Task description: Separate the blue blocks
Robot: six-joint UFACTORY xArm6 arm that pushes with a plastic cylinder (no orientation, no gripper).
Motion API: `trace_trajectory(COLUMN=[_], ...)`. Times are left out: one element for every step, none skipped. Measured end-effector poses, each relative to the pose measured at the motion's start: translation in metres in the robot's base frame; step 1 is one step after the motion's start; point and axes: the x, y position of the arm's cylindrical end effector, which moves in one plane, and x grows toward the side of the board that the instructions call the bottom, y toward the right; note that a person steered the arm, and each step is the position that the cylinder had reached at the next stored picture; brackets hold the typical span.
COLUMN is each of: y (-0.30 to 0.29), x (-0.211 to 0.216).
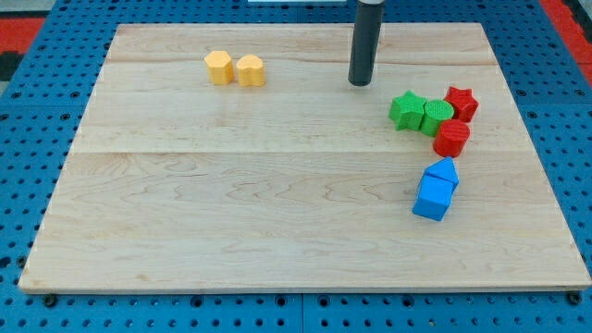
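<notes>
Two blue blocks sit touching at the view's right: a blue cube [433, 197] and, just above it, a smaller blue pointed block [445, 170]. My tip [360, 83] rests on the wooden board [231, 185] near the view's top, well above and to the left of the blue blocks, touching no block.
A green star [405, 109], a green cylinder [437, 117], a red star [461, 103] and a red cylinder [451, 138] cluster just above the blue blocks. Two yellow blocks [235, 69] sit side by side at the top left. Blue pegboard surrounds the board.
</notes>
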Motion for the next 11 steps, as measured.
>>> trace_trajectory(y=[0.0, 0.002, -0.023, -0.077, -0.109, -0.198, -0.196, -0.196, -0.169, -0.124, -0.096], x=[0.003, 0.025, 0.058, 0.02, -0.014, -0.035, -0.033, -0.033, 0.003, 0.082, 0.188])
